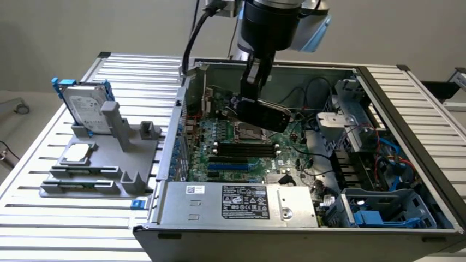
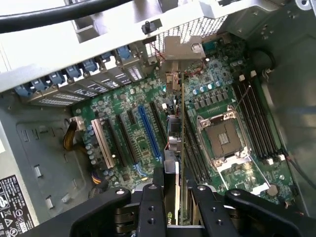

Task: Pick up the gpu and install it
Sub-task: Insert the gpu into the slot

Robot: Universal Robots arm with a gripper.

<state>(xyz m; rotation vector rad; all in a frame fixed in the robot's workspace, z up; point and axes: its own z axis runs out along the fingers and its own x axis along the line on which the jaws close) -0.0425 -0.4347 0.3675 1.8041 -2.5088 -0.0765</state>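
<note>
One arm reaches down into the open computer case [image 1: 407, 109], and its gripper [image 1: 254, 97] is clamped on the gpu [image 1: 266, 115] with a finger pressed to each flat side. The card hangs tilted over the motherboard [image 1: 240, 147], toward the back half of the case.

From the wrist the gpu [image 2: 174, 138] shows edge-on between the black fingers [image 2: 153, 197]. Its silver bracket [image 2: 182, 52] points at the rear wall with the slot covers. It sits in line between the long blue slot [image 2: 149, 131] and the empty processor socket [image 2: 224, 136] — whether its lower edge touches a slot, I cannot tell.

Outside the case, on the exterior view's left, a grey holder [image 1: 95, 174] on the slatted table [image 1: 43, 218] carries a hard drive [image 1: 86, 106] standing upright in blue rails. A small square silver chip [image 1: 78, 153] lies flat on the holder.
</note>
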